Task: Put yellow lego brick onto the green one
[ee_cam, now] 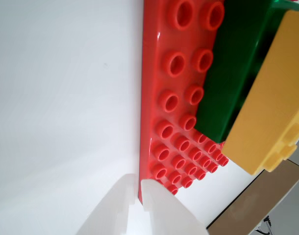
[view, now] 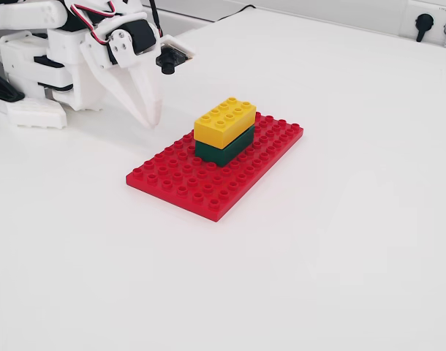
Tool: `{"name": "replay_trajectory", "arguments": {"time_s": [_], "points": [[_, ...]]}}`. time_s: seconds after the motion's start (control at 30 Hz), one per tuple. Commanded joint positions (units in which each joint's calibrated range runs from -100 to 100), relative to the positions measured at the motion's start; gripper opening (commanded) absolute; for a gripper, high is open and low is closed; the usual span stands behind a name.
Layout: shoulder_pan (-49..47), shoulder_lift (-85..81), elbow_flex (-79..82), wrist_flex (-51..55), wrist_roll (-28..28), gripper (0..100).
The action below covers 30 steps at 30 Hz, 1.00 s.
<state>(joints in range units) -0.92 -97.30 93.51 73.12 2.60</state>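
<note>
Currently: yellow lego brick (view: pixel 224 121) stacked on green one (view: pixel 227 147), both on red baseplate (view: pixel 208 186), mid-desk (view: pixel 354 219). Tool (view: pixel 151 117) apart, empty, fingers nearly together. Brick likely light, rigid, smooth; grasp across long sides.

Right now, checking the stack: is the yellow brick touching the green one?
Touching. The fixed view shows the yellow lego brick seated on the green brick, no gap between them.

In the fixed view, yellow lego brick (view: pixel 224 120) sits atop green one (view: pixel 227 147) on baseplate (view: pixel 201 191).
</note>
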Motion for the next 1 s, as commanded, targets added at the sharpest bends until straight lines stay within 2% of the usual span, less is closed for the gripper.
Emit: {"name": "replay_trajectory", "arguments": {"time_s": [0.0, 0.27, 0.97], "points": [[-0.3, 0.5, -1.4, 0.7, 0.5, 2], [-4.1, -0.3, -1.2, 0.8, 0.3, 2], [-4.1, -0.4, -1.2, 0.9, 0.4, 2]]}}
